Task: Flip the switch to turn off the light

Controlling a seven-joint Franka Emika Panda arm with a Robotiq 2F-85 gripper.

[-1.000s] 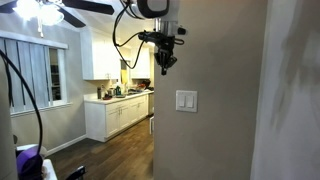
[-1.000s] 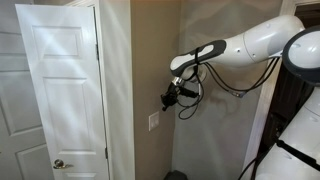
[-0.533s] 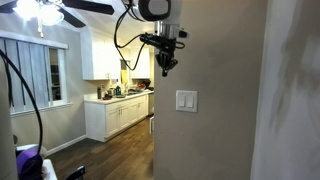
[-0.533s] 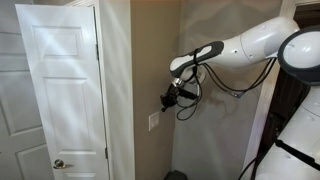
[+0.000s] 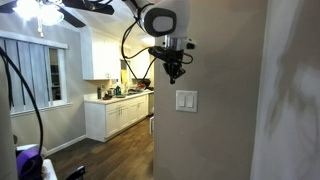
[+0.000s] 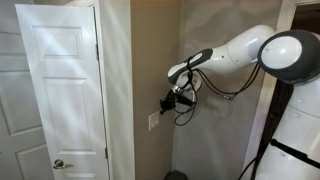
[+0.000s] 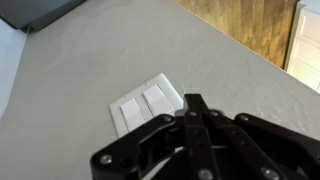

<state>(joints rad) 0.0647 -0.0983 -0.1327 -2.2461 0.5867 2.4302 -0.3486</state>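
Note:
The switch (image 5: 186, 100) is a small white plate with two side-by-side paddles, set in a beige wall. It also shows in an exterior view (image 6: 154, 122) and in the wrist view (image 7: 146, 101). My gripper (image 5: 175, 72) hangs just above the plate and slightly off the wall (image 6: 168, 101). In the wrist view its black fingers (image 7: 193, 102) are pressed together, with the tip just beside the plate's right edge. It holds nothing.
A white panelled door (image 6: 62, 95) stands beside the wall corner. A kitchen with white cabinets (image 5: 118, 115) and a lit ceiling fan light (image 5: 40, 12) lies beyond the wall edge. The arm's cables (image 6: 215, 90) loop near the wall.
My gripper has moved across the wall towards the switch and a little lower. The arm's wrist has swung with it.

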